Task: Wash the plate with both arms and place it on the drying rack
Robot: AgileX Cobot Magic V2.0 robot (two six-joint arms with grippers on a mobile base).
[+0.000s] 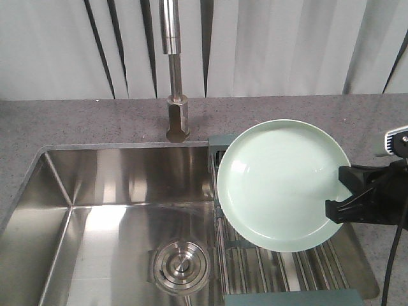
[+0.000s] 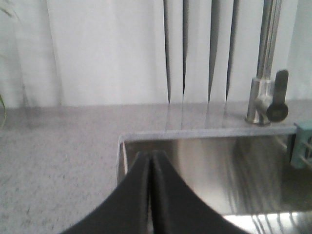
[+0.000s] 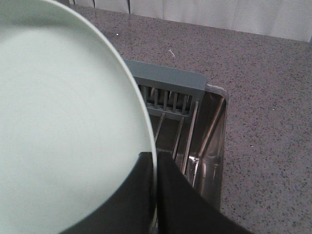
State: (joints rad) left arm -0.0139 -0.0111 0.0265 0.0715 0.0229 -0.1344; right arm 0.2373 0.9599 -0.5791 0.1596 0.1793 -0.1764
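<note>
The pale mint-green plate [image 1: 284, 182] is held tilted above the drying rack [image 1: 287, 271] at the sink's right side. My right gripper [image 1: 344, 194] is shut on the plate's right rim, one finger on each face. In the right wrist view the plate [image 3: 63, 126] fills the left, its rim pinched in my right gripper [image 3: 155, 163], with the drying rack [image 3: 170, 87] and its steel rods below. My left gripper [image 2: 150, 157] shows only in the left wrist view, shut with nothing in it, near the sink's back left corner.
A steel faucet [image 1: 173, 70] stands behind the steel sink [image 1: 95, 210], whose round drain [image 1: 182, 264] lies at the basin's bottom. Grey speckled countertop [image 1: 76, 121] surrounds the sink. White curtains hang behind.
</note>
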